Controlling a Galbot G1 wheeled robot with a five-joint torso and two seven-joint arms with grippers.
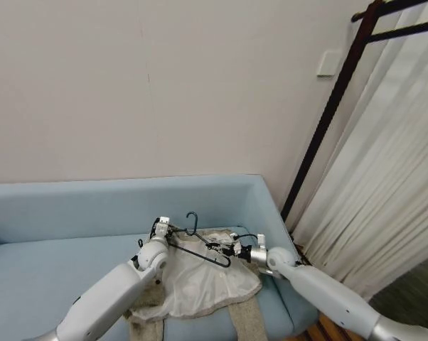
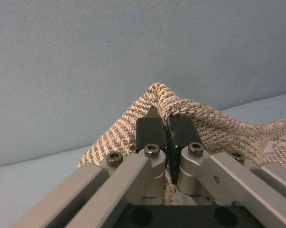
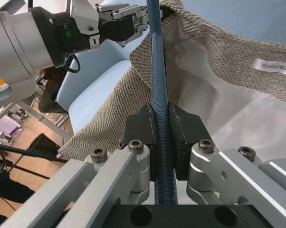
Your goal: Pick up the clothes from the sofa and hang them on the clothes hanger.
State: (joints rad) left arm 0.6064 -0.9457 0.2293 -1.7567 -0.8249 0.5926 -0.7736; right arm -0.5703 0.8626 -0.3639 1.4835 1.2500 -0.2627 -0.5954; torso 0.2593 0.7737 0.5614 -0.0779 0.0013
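The garment (image 1: 207,280), a beige knit piece with a white lining, lies spread on the seat at the right end of the sofa (image 1: 72,206), with one knit edge raised off the cushion; the hanger (image 3: 157,80), a dark ribbed rod with an open hook at its top, lies across the garment's upper part, its hook toward the backrest. My left gripper (image 2: 167,126) is clenched on a fold of the knit fabric; in the left wrist view both fingers (image 2: 150,130) press together with the weave bunched into a peak over their tips, and the blue backrest stands just behind. My right gripper (image 3: 161,128) is clenched on the hanger's rod; the rod runs straight up between the two pads, and the knit edge lies behind its far end, where the left gripper sits just beside it. In the head view both arms reach in from the lower corners and meet over the garment, the two grippers near each other with the hanger between them. A dark clothes rack (image 1: 328,114) stands to the right of the sofa, slanting against the wall; a pale curtain (image 1: 384,177) hangs beside it; a white wall plate (image 1: 330,62) sits near the rack's post.
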